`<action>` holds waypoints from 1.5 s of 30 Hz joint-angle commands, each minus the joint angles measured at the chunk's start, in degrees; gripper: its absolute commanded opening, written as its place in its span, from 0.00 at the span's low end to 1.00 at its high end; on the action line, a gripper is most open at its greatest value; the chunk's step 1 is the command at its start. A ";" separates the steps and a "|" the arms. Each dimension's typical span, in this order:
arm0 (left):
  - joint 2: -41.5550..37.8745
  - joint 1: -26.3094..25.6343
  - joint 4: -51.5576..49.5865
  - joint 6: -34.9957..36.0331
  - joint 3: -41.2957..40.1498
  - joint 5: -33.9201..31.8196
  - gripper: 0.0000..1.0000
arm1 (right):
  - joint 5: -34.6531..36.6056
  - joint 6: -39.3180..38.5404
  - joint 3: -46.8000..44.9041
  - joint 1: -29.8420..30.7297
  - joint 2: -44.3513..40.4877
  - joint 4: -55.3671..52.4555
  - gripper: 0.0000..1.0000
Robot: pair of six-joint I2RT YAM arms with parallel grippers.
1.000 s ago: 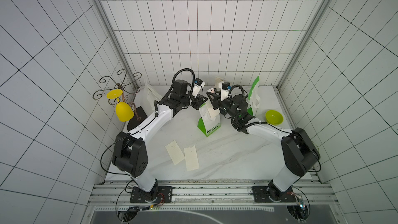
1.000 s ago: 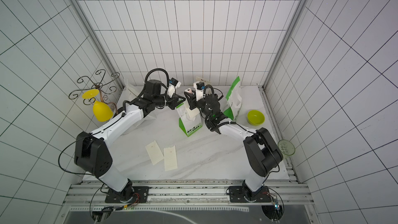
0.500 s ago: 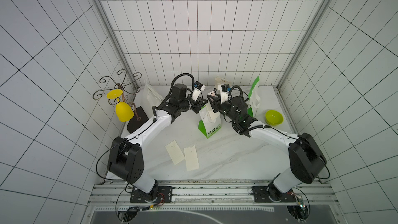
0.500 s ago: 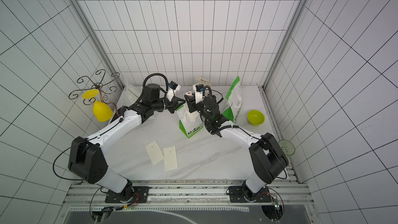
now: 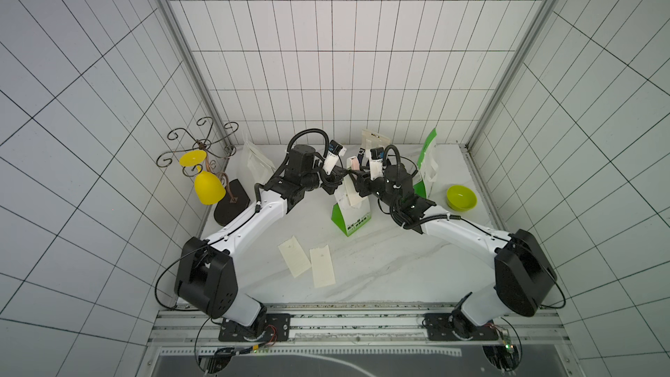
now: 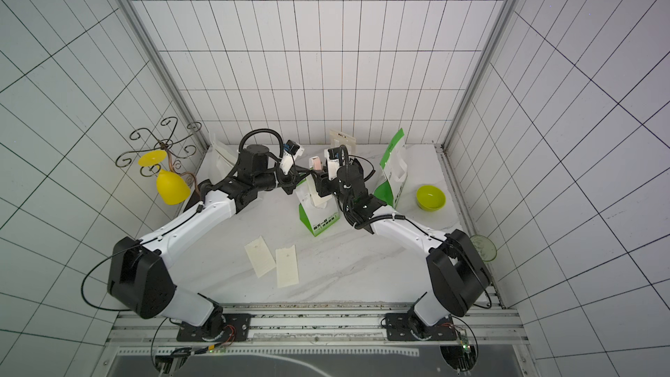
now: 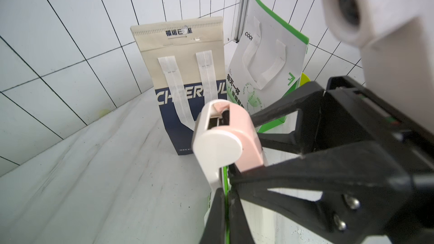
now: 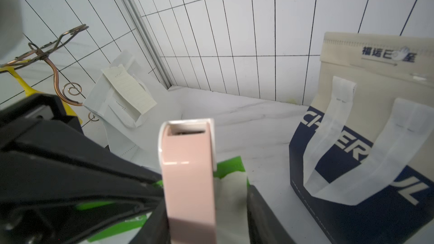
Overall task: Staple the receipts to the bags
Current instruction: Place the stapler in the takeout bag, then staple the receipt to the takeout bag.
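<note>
Left arm (image 5: 253, 219) extends from its base at 7 o'clock toward 1 o'clock. Right arm (image 5: 464, 233) mirrors it, running from 5 o'clock toward 11 o'clock. Both wrists meet above the green-and-white bag (image 5: 357, 212), which stands upright mid-tabletop (image 5: 398, 266).

Left fingers (image 7: 215, 217) are pressed fully together on the bag's green top edge. Right fingers (image 7: 277, 110) stand partly apart on either side of the pink stapler (image 5: 352, 163) and hold it. The stapler is upright over the bag's mouth, just beside the left fingers.

A receipt (image 5: 351, 195) hangs down the bag's face below both sets of fingers. Loose receipts (image 5: 294, 261) lie flat at 7 o'clock of the bag. The navy bag (image 7: 187, 104) stands at 12 o'clock of it.
</note>
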 commanded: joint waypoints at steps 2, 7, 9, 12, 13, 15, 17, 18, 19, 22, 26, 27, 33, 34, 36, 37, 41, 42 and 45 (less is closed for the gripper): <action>-2.09 -0.71 3.35 2.24 -0.13 0.46 0.00 | 1.02 0.96 -1.48 1.74 -3.50 -3.04 0.48; -2.74 -1.26 3.30 2.99 -0.44 0.27 0.00 | 1.02 -0.22 -2.31 2.01 -4.34 -2.04 0.42; -3.04 -1.31 3.17 3.26 -0.47 0.45 0.00 | 0.44 -0.12 -2.34 2.05 -4.54 -2.18 0.45; -3.44 -1.21 2.54 4.41 -0.35 0.69 0.00 | -0.45 0.13 -3.84 2.16 -6.56 -2.28 0.51; -3.61 -1.12 2.58 4.55 -0.41 0.91 0.00 | -0.80 0.09 -4.47 2.26 -7.61 -2.61 0.53; -3.70 -0.83 2.50 4.76 -0.41 1.63 0.00 | -1.17 -0.14 -5.68 2.24 -9.86 -4.14 0.57; -3.91 -0.37 1.89 5.21 -0.08 2.92 0.00 | -1.31 -0.15 -7.74 2.25 -12.72 -5.15 0.59; -4.01 0.07 1.59 5.61 0.06 3.69 0.00 | -1.22 0.05 -9.09 2.25 -14.40 -5.53 0.60; -4.15 0.45 1.11 5.98 0.15 4.86 0.00 | -1.22 0.07 -10.63 2.22 -16.39 -5.68 0.61; -4.60 1.65 -1.17 8.73 0.60 10.26 0.00 | -4.03 -1.13 -12.70 1.30 -21.64 -6.55 0.65; -6.48 1.93 -4.62 14.86 -0.50 17.86 0.00 | -15.93 -3.93 -11.86 -2.59 -25.69 -8.23 0.79; -6.92 1.96 -5.37 16.13 -0.80 19.21 0.00 | -18.48 -5.02 -11.66 -3.26 -26.72 -8.23 0.79; -8.11 0.51 -9.16 19.66 -0.49 25.47 0.00 | -37.48 -10.57 -6.83 -8.12 -25.96 -12.29 0.81; -8.27 0.14 -9.76 20.10 -0.31 25.97 0.00 | -40.69 -11.47 -5.88 -8.84 -25.23 -13.30 0.82; -8.45 -0.34 -10.92 20.68 0.28 27.61 0.00 | -44.66 -13.91 -4.43 -9.44 -23.78 -15.52 0.82; -8.58 -0.42 -11.16 20.81 0.47 28.42 0.00 | -45.06 -14.53 -4.03 -9.47 -23.40 -16.06 0.83; -9.84 -1.03 -11.91 21.47 0.69 29.88 0.00 | -45.58 -15.62 -3.54 -9.54 -22.51 -16.34 0.84; -9.90 -1.20 -12.49 21.93 0.83 30.66 0.00 | -45.69 -15.99 -3.25 -9.54 -22.08 -16.82 0.84; -10.01 -1.83 -13.38 22.44 1.18 31.20 0.00 | -47.37 -16.70 -2.84 -9.57 -21.32 -17.11 0.83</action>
